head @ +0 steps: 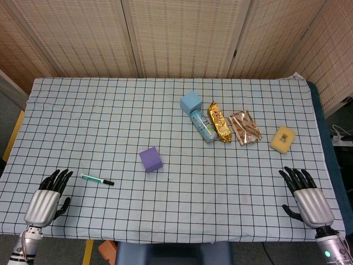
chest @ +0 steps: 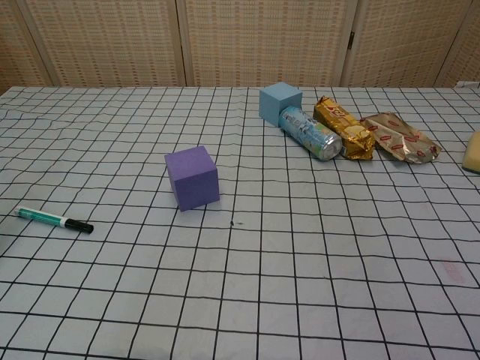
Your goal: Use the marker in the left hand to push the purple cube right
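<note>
The purple cube point(head: 150, 159) point(chest: 192, 177) sits on the checked tablecloth, left of the table's middle. A green-and-white marker with a black cap point(head: 96, 179) point(chest: 55, 219) lies flat on the cloth to the cube's left, held by nothing. My left hand point(head: 48, 197) hovers at the near left corner, fingers spread and empty, a short way left of the marker. At the near right corner my right hand point(head: 305, 196) also hovers empty with fingers apart. Neither hand shows in the chest view.
At the back right stand a light blue cube point(head: 191, 102) point(chest: 280, 101), a lying can point(head: 203, 125) point(chest: 310, 132), a gold snack bar point(head: 219, 121) point(chest: 343, 127), a foil packet point(head: 245, 127) point(chest: 398, 137) and a yellow sponge ring point(head: 282, 139) point(chest: 472, 152).
</note>
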